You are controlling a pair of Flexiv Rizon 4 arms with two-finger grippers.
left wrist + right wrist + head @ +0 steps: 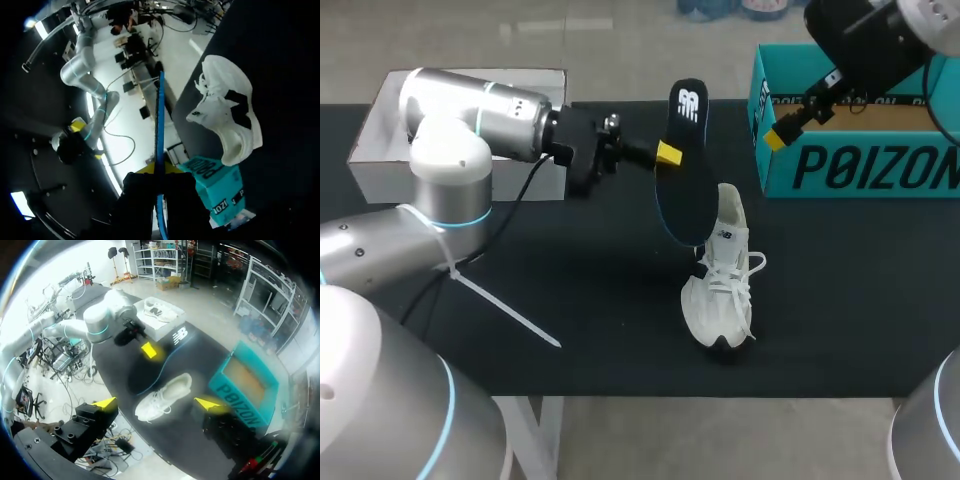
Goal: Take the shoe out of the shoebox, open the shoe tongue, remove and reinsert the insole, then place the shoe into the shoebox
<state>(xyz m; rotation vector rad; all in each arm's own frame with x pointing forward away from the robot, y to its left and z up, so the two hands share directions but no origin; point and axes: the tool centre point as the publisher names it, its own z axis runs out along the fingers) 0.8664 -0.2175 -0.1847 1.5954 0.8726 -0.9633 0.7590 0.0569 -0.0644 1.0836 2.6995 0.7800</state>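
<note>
Insole (682, 170): out of the shoe, pinched in the closed left claw (666, 155) and held in the air just above the white shoe (720, 285), which stands mid-counter (860, 300) toward the front edge. Shoebox (860, 165): far right corner, with the right claw (780, 133) above it, fingers spread and empty. Judged done: shoe out, insole removed; outstanding: reinsertion, shoe back into shoebox.

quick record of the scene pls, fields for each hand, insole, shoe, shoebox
left hand: shut on insole, raised above table
right hand: open, empty, up near shoebox
insole: dark, out of shoe, held nearly flat
shoe: white, laced, on black table
shoebox: teal, open, no shoe seen inside
</note>
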